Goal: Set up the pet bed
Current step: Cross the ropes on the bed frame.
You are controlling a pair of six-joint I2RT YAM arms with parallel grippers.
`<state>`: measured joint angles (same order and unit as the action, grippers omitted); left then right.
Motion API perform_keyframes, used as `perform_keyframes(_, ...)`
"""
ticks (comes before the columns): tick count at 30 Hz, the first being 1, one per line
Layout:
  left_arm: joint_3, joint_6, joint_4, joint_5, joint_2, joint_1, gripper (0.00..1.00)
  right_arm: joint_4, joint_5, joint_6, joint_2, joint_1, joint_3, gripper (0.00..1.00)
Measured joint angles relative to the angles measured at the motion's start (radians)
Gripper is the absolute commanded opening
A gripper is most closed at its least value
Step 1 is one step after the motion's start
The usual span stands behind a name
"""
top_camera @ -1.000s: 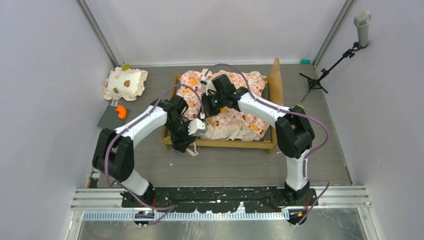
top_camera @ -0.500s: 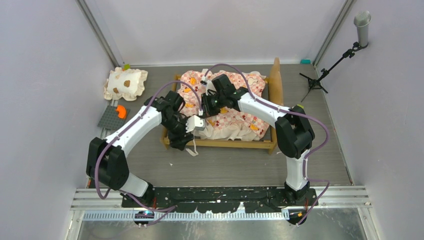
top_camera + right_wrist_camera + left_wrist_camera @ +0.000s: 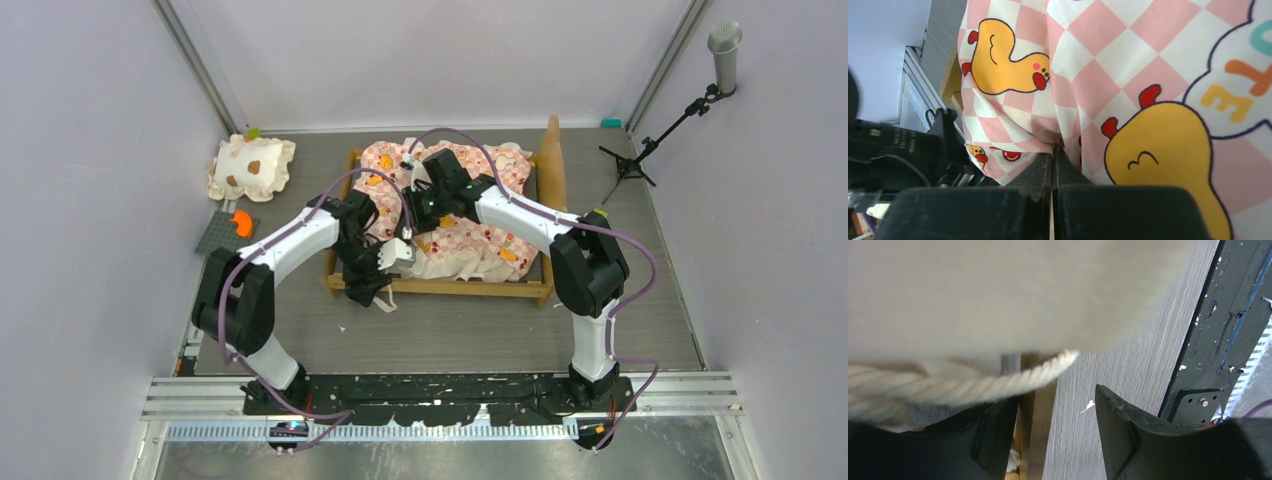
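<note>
One bed (image 3: 470,288): stood mid-table toward the far wall, headboard (image 3: 552,160) at its right end.
Mattress (image 3: 480,240): lay rumpled inside the frame.
Right gripper (image 3: 1054,160): closed, pinching pink checkered cloth.
Left gripper (image 3: 1053,400): jaws apart at the near-left corner, gripping nothing; cord (image 3: 973,385) lay across one finger.
Table (image 3: 460,335): a grey strip lay between near rail and arm bases.

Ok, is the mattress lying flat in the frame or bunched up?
Bunched up: the mattress sits rumpled in the bed frame, cream fabric heaped along its near edge.
</note>
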<state>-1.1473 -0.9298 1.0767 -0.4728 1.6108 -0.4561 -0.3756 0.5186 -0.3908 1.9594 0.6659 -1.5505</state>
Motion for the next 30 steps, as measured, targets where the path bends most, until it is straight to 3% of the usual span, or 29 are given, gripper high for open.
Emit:
perform_keyframes(14, 0.002, -0.018, -0.008, -0.002, 0.106, -0.008, 0.57, -0.008, -0.003, 0.001, 0.0, -0.001, 0.0, 0.01)
perform_keyframes(30, -0.049, -0.017, 0.078, 0.003, -0.095, -0.015, 0.59, -0.009, 0.0, 0.0, 0.0, 0.001, 0.0, 0.01)
